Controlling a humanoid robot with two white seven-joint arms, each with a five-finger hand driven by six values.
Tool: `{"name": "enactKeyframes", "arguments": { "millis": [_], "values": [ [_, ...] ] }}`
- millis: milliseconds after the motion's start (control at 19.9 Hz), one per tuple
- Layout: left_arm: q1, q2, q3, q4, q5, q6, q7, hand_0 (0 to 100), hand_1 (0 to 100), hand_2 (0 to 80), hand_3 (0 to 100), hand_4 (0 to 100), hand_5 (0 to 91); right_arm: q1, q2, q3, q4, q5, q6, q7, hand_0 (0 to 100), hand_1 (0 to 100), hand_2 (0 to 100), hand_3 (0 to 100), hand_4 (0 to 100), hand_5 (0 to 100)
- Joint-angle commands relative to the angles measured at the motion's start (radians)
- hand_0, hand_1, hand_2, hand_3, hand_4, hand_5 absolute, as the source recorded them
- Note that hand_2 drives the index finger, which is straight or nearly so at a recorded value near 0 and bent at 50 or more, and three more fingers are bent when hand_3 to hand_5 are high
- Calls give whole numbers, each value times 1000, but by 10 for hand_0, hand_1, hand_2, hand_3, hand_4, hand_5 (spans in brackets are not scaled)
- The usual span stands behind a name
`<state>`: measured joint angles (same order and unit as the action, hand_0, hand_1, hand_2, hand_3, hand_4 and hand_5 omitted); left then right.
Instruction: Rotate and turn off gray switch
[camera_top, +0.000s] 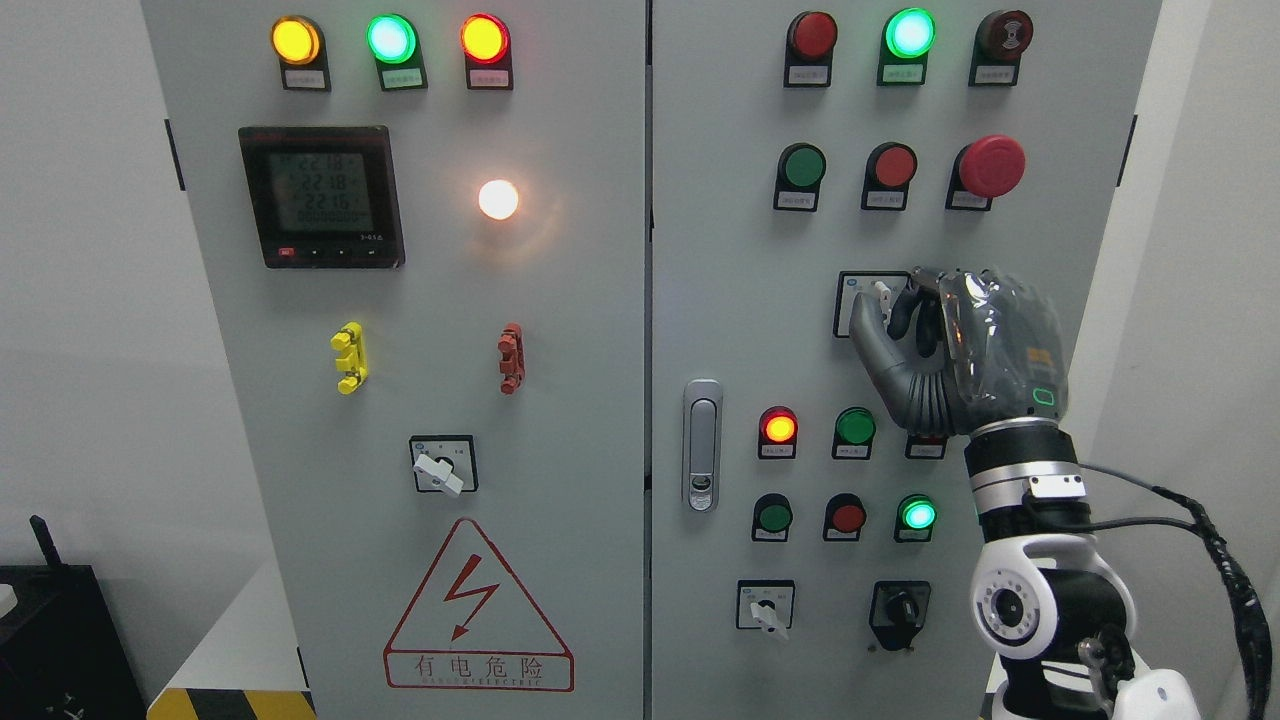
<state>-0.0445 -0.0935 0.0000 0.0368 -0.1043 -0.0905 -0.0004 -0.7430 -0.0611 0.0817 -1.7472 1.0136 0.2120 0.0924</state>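
Gray rotary switch (880, 300) sits under our right hand (935, 345), at its upper-left fingertips, on cabinet's right door (1060, 250). Thumb and fingers (870, 335) pinch switch's small pale knob; grip narrow, closed on it. Knob mostly hidden, so we cannot tell its angle or whether turn has begun. We judge: reach and grasp done; rotation to off and release left. Left of wrist, 1 red lamp (779, 428) glows; green lamp (917, 514) lit lower down. Left hand out of sight.
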Motion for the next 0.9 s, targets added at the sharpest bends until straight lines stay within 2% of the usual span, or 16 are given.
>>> {"name": "enactKeyframes", "arguments": {
  "millis": [0, 50, 251, 351, 853],
  "values": [
    [0, 1, 32, 0, 0, 0, 0, 120, 389, 0, 0, 0, 0, 1, 0, 1, 0, 0, -2, 0, 605, 226, 731, 976, 836, 896],
    [0, 0, 32, 0, 0, 0, 0, 120, 389, 0, 0, 0, 0, 2, 0, 1, -2, -1, -3, 0, 631, 225, 732, 975, 836, 896],
    [0, 0, 32, 0, 0, 0, 0, 120, 389, 0, 0, 0, 0, 2, 0, 0, -5, -3, -6, 1, 623, 250, 728, 969, 833, 893],
    [0, 0, 32, 0, 0, 0, 0, 120, 389, 0, 0, 0, 0, 4, 0, 0, -6, -3, -6, 1, 573, 263, 727, 964, 831, 891],
    [0, 0, 32, 0, 0, 0, 0, 120, 389, 0, 0, 0, 0, 11, -6, -5, -40, -3, -13, 0, 476, 292, 725, 953, 827, 888]
  ]
}}
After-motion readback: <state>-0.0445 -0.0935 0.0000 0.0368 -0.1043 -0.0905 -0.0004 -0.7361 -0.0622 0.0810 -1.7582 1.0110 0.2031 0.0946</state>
